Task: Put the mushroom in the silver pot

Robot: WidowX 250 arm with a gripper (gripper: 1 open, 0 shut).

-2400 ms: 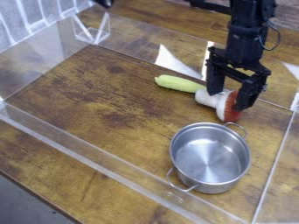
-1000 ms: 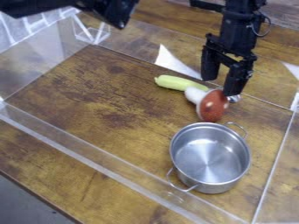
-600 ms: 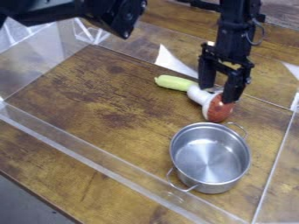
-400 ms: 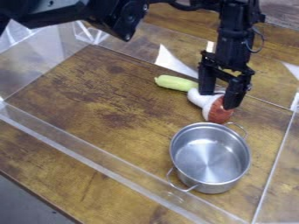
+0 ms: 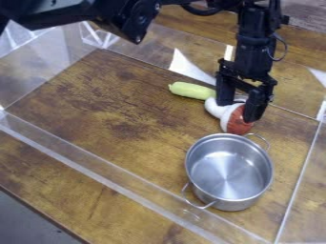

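Observation:
The mushroom (image 5: 238,120) lies on its side on the wooden table, red-brown cap toward the pot and white stem (image 5: 220,108) pointing back left. My gripper (image 5: 241,96) points straight down over it, open, one black finger (image 5: 224,91) on each side of the cap near the stem. I cannot tell if the fingers touch it. The silver pot (image 5: 231,170) stands empty just in front of the mushroom, near the front right of the table.
A yellow-green corn-like vegetable (image 5: 193,91) lies just left of the mushroom. A white paper sheet (image 5: 188,65) lies behind it. Clear acrylic walls (image 5: 76,152) ring the table. A dark blurred shape (image 5: 102,13) fills the top left.
The open gripper has come down around the mushroom's cap near the stem. The mushroom has shifted a little to the left and turned; the pot has stayed in place.

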